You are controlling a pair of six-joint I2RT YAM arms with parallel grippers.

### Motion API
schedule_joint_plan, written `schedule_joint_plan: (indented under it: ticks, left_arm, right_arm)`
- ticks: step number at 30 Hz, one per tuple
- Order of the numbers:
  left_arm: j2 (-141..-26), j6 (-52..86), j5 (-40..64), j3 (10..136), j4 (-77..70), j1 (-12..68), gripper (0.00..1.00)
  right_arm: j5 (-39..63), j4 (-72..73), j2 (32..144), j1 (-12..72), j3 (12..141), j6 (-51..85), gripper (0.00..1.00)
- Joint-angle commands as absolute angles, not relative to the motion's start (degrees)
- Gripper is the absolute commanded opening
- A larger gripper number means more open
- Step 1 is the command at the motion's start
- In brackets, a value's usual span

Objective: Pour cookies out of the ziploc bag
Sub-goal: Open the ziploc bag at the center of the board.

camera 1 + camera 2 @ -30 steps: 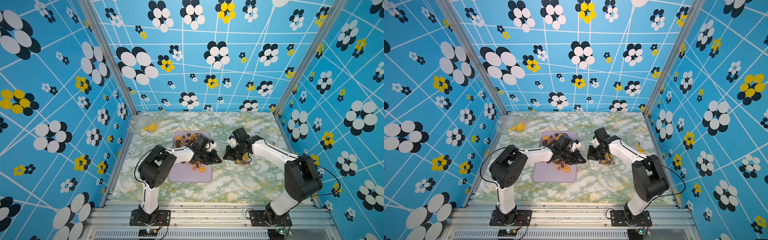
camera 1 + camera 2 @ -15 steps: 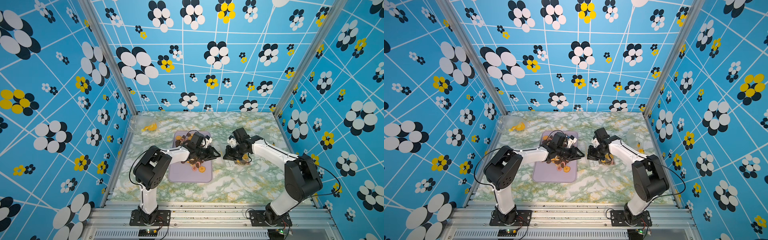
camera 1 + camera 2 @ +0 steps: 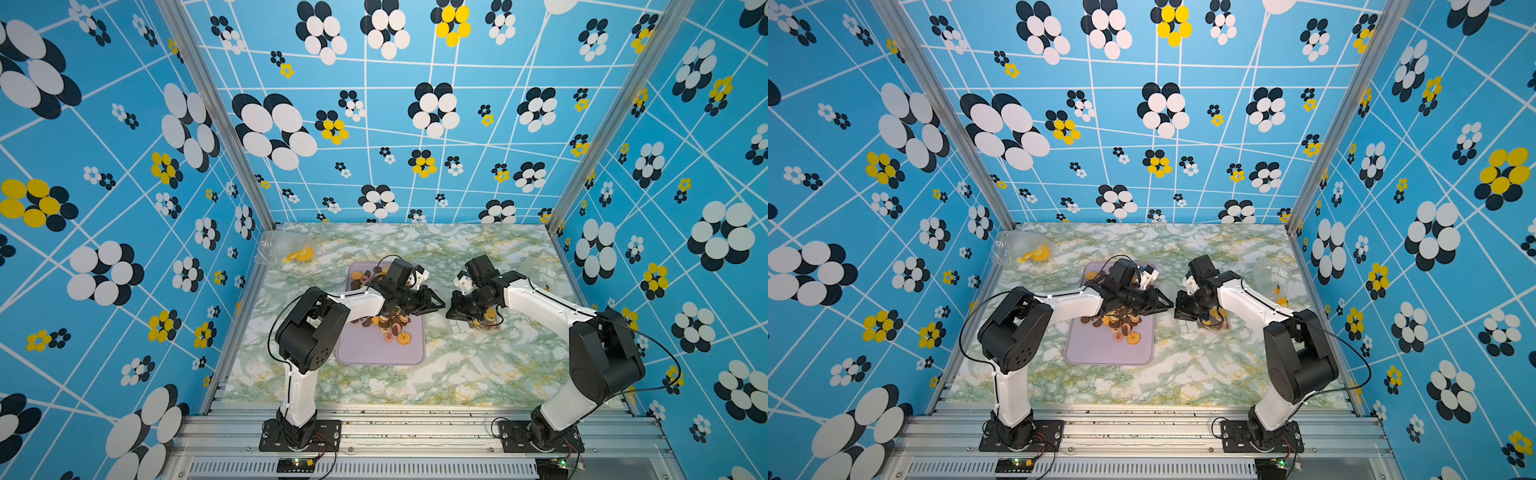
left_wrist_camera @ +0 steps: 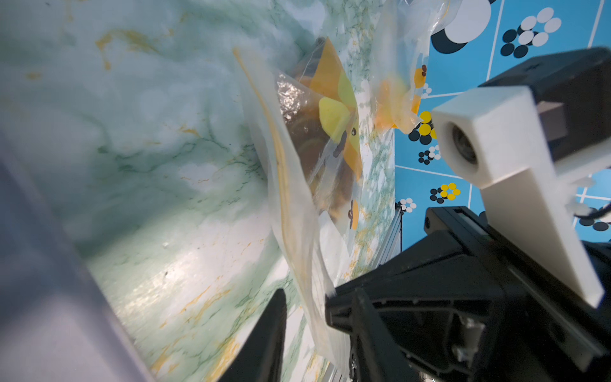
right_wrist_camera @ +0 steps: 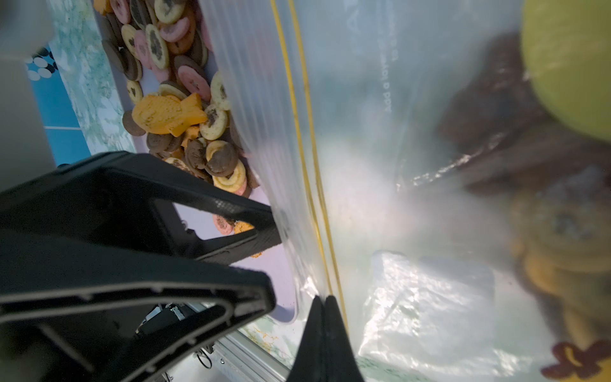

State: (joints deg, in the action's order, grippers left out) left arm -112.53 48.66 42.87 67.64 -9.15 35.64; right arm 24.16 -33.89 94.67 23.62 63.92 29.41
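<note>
The limp, slippery-looking ziploc bag (image 4: pixel 291 205), cookies (image 4: pixel 307 145) inside, lies on the desk (image 4: pixel 148 132) beside the tray (image 3: pixel 374 353), best held at its stiffer zip edge (image 5: pixel 297 132), which the right tool (image 5: pixel 325 307) pinches while the left tool (image 5: pixel 271 261) gapes.

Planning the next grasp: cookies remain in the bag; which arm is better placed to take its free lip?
Left, probably: the left tool stands open beside the bag mouth, while the right tool is shut on its zip edge.
</note>
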Motion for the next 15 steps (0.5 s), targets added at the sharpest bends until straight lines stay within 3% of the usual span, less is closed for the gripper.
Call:
schedule_joint_plan:
  ticks: [1,15]
  left_arm:
    - [-114.0,47.5,43.1,69.2,-6.9,36.1,0.35]
    - [-116.2,47.8,44.5,71.1,-6.8,37.0,0.29]
  right_arm:
    - [24.7,-33.9,94.9,23.9,64.0,30.2,0.00]
    - [25.0,-33.5,94.8,23.7,63.5,30.3,0.00]
